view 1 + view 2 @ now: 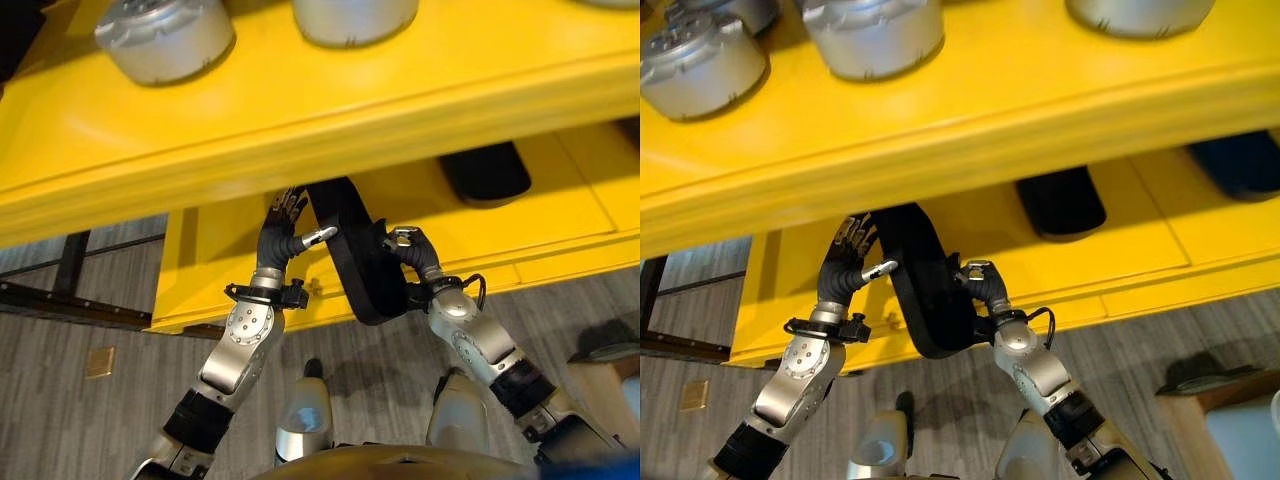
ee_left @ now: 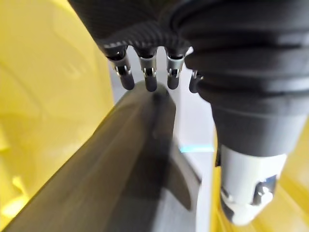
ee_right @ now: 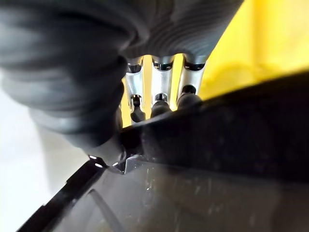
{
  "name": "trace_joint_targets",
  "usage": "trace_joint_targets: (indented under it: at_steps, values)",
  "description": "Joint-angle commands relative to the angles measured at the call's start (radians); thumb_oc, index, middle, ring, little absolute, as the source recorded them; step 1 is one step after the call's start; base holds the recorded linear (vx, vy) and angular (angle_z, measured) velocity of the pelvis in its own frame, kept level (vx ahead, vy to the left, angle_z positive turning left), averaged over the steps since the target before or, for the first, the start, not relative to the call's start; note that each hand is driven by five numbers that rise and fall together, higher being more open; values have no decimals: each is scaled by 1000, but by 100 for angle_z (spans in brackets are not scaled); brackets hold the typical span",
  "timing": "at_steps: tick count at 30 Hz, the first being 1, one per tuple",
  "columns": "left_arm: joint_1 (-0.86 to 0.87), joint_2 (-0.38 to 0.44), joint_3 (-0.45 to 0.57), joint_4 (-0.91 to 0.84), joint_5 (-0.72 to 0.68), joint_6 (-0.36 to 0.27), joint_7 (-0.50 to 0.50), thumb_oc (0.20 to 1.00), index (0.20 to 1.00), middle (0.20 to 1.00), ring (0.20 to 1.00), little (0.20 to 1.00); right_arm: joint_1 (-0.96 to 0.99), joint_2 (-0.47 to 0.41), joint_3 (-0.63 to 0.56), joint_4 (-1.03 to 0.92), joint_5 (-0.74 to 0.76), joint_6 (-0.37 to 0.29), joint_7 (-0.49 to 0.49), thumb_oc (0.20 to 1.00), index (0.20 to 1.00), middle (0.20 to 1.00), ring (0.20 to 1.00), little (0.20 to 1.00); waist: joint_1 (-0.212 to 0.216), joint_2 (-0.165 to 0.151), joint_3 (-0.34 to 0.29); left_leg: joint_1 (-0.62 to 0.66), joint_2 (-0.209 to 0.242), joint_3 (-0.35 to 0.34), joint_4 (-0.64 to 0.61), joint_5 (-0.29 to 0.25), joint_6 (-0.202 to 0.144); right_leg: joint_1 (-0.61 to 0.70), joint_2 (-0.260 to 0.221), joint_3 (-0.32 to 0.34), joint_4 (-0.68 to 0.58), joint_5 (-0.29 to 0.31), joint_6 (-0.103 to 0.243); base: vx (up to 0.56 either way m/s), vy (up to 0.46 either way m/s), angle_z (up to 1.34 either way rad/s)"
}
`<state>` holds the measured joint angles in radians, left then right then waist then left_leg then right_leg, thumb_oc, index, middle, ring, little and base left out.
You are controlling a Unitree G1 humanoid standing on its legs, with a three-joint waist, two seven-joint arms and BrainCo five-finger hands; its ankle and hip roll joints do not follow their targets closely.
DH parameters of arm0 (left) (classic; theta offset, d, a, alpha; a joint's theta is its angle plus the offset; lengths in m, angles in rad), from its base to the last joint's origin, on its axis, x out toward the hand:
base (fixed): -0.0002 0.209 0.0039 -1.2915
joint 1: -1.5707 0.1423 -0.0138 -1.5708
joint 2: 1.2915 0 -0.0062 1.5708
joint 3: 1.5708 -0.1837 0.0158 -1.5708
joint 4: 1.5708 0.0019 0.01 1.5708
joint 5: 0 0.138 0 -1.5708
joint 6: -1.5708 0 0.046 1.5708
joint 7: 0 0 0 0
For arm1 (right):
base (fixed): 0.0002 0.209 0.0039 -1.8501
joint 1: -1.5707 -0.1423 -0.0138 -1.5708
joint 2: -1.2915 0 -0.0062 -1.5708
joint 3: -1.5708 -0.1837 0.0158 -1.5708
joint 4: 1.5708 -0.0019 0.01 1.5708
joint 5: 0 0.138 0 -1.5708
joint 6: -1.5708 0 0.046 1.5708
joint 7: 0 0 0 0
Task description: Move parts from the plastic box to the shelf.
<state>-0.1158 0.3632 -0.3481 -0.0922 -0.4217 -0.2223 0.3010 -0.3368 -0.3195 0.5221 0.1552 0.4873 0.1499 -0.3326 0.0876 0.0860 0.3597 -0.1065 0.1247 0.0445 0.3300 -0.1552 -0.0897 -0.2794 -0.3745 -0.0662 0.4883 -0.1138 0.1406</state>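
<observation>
Below the yellow shelf [image 1: 300, 110], left hand [image 1: 283, 228] at nine o'clock is open and right hand [image 1: 413, 250] at three o'clock clasps the black part [image 1: 355, 260], steadying its long body for the lower tier.

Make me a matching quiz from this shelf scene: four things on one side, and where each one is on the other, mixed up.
Things:
1. long black part
2. silver round parts
3. flat black part
4. left hand

Places:
A. on the upper yellow shelf
B. lying on the lower yellow shelf
C. held in the right hand
D. on the long part's left side

Pairs: 1-C, 2-A, 3-B, 4-D
</observation>
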Motion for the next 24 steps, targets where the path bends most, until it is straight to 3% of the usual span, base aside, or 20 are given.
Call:
trace_joint_targets:
  at_steps: [1,2,8,13,15,20,24]
  values:
    - [18,5,15,-110,-14,-49,26,1000,1000,1000,1000,1000,-71,62,-38,-102,18,-37,20,200,200,200,200,200,-3,22,-32,36,142,-17,-70,284,-21,106,119,-131,17,-62,-103,32,441,-6]
    - [23,3,3,-104,-25,-42,13,1000,1000,1000,1000,1000,-65,65,-50,-107,24,-12,5,200,200,200,200,200,-7,33,-26,53,119,2,-75,247,-14,124,100,-122,10,-46,-88,61,394,0]
    - [47,-4,-22,-140,-24,-22,-27,1000,1000,1000,1000,1000,-39,74,-108,-122,5,1,-59,200,200,200,200,200,5,36,-6,91,76,21,-92,165,3,170,66,-127,-32,7,-50,53,169,17]
    - [36,-11,-37,-161,-4,17,-22,1000,1000,1000,1000,1000,-31,112,-127,-104,-18,-4,-121,200,200,200,200,200,21,7,5,95,82,21,-77,166,8,202,67,-142,-51,33,-43,60,-59,3]
    - [1,-18,-51,-162,9,101,7,1000,1000,1000,1000,1000,-34,141,-141,-68,-24,-20,-171,200,200,200,200,200,26,-16,3,110,96,23,-67,175,10,236,77,-150,-63,50,-39,195,-161,6]
    - [-32,-32,-52,-140,5,210,11,1000,1000,1000,1000,1000,-27,180,-147,-30,-14,-18,-236,200,200,200,200,200,30,-44,-12,134,120,27,-49,191,4,281,92,-155,-78,69,-40,189,-98,-1]
    - [-38,-34,-47,-129,-1,257,-19,1000,1000,1000,1000,1000,-26,192,-161,-3,-4,-7,-262,200,200,200,200,200,32,-59,-23,144,132,29,-29,194,-2,301,99,-154,-78,76,-42,158,-54,-5]
